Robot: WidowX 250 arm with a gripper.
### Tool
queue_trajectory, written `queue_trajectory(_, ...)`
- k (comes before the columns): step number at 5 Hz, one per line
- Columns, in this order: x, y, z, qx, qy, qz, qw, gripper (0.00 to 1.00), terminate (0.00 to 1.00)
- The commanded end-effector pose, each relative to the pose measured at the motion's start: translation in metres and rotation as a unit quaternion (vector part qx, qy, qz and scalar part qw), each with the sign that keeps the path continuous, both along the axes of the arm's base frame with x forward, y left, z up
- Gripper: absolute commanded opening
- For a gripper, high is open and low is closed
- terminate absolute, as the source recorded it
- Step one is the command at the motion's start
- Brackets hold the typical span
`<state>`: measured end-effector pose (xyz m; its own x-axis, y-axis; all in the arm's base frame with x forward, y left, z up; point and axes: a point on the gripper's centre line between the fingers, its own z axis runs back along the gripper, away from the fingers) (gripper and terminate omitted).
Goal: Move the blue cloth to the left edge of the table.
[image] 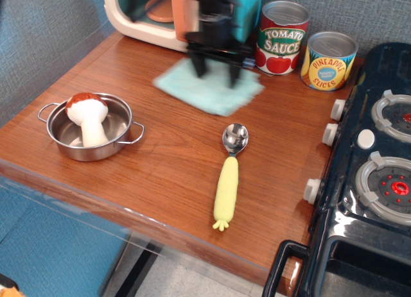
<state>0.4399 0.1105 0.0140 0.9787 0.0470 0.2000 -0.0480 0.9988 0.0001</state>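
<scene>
The blue cloth [207, 92] lies flat on the brown wooden table [167, 162] at the back middle, in front of the toy microwave. It is motion-blurred. My gripper [216, 74], also blurred, stands upright over the cloth with its two fingers spread apart, and the tips are down on the cloth's back part. It holds nothing between the fingers. The table's left edge lies well to the left of the cloth.
A steel pot [61, 131] with a toy mushroom [88, 118] stands at the front left. A yellow-handled spoon [228, 175] lies in the middle. A tomato sauce can [281, 37] and a pineapple can [329, 59] stand at the back. The black toy stove [372, 181] is on the right and the toy microwave [138, 15] at the back left.
</scene>
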Motion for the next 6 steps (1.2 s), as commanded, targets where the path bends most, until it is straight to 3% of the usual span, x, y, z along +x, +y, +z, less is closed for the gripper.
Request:
queue_trajectory(1,-0.030,0.083,0.026,0.027,-0.018,-0.001,0.9995,1.00,0.00)
queue_trajectory(2,-0.035,0.106,0.028,0.019,-0.022,0.004,0.9996,1.00,0.00)
queue_trajectory(3,-0.024,0.092,0.046,0.016,-0.038,-0.044,0.9982,1.00,0.00)
queue_trajectory(4,-0.010,0.079,0.095,0.021,-0.088,-0.073,0.9932,1.00,0.00)
queue_trajectory(5,-0.017,0.073,0.123,0.022,-0.104,-0.073,0.9917,1.00,0.00)
queue_trajectory(6,-0.028,0.066,0.128,0.036,-0.096,-0.068,0.9924,1.00,0.00)
